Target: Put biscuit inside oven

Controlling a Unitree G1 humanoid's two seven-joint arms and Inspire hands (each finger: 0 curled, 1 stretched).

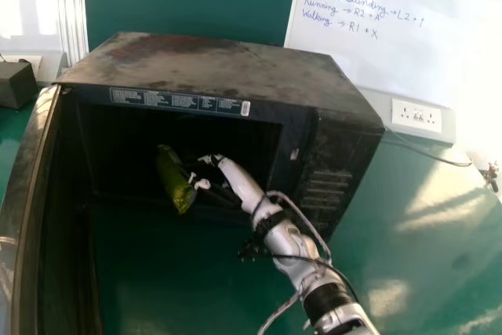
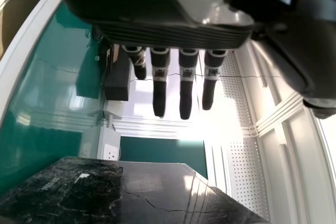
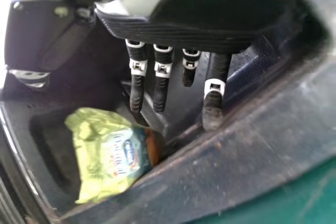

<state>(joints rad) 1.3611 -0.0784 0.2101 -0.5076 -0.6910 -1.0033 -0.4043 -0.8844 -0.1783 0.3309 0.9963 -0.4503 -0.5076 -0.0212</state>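
My right hand (image 1: 241,183) reaches into the front opening of the black oven (image 1: 227,64), with the green biscuit packet (image 1: 174,181) just left of its fingertips. In the right wrist view, the right hand (image 3: 210,22) has its fingers straight and not curled round anything. Beside those fingers, the yellow-green packet (image 3: 102,156) lies tilted at the oven's inner front edge; whether a fingertip touches it is hard to tell. The left hand (image 2: 186,85) is open, fingers straight and holding nothing, above a dark glossy surface in the left wrist view.
The oven door (image 1: 31,194) stands open along the left side. Green tabletop (image 1: 408,233) extends to the oven's right, and a small black box (image 1: 16,84) sits at the far left. Behind are a whiteboard (image 1: 392,45) and a wall socket (image 1: 416,114).
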